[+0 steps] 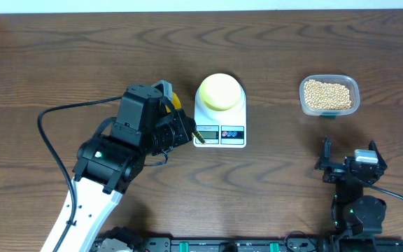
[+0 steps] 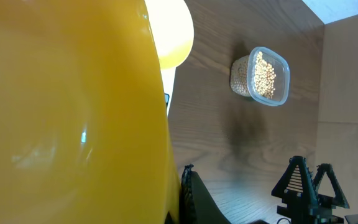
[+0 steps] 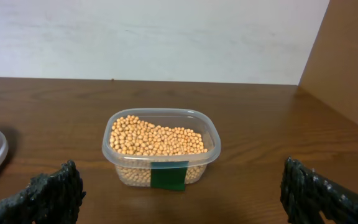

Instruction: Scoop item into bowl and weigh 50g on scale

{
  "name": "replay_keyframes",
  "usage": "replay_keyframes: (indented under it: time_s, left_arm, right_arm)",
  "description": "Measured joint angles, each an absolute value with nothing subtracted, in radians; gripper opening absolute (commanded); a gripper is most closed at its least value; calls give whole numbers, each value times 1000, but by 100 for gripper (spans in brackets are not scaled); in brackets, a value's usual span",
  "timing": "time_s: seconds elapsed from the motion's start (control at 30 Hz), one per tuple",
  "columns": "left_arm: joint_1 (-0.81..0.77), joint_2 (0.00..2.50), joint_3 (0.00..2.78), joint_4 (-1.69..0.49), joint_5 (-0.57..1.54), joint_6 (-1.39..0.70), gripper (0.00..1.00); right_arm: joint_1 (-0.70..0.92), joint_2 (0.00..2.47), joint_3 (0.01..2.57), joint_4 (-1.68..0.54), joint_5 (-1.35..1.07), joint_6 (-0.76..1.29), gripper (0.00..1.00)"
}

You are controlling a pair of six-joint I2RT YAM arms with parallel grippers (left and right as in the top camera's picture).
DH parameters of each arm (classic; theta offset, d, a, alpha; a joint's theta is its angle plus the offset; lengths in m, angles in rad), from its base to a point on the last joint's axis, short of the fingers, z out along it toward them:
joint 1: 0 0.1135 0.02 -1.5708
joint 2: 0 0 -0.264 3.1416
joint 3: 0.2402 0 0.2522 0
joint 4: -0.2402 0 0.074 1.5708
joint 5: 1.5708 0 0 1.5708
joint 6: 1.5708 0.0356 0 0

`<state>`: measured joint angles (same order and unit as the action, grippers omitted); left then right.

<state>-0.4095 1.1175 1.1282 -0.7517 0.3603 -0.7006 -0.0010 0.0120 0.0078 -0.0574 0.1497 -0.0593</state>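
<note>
Two sets of jaws inspected. First, the left jaws are clenched on the yellow scoop [image 2: 67,112] (it fills most of the wrist view), hovering just beside the scale [image 1: 219,123] at its 9 o'clock. On the scale's platform sits the bowl [image 1: 220,92], toward 12 o'clock. Next, the right jaws stand released wide, grasping nothing, well apart at the scale's 4 o'clock. At their 12 o'clock, the beans [image 3: 156,138] lie in a clear tub [image 3: 107,144] on the counter [image 1: 61,56].
</note>
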Motion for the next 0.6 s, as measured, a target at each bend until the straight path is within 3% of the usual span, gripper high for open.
replay_keyframes:
  time_s: [0.6]
  left_arm:
    - [-410, 1118, 1128, -752, 360, -703, 7]
  right_arm:
    - [-1, 12, 8, -57, 150, -59, 99]
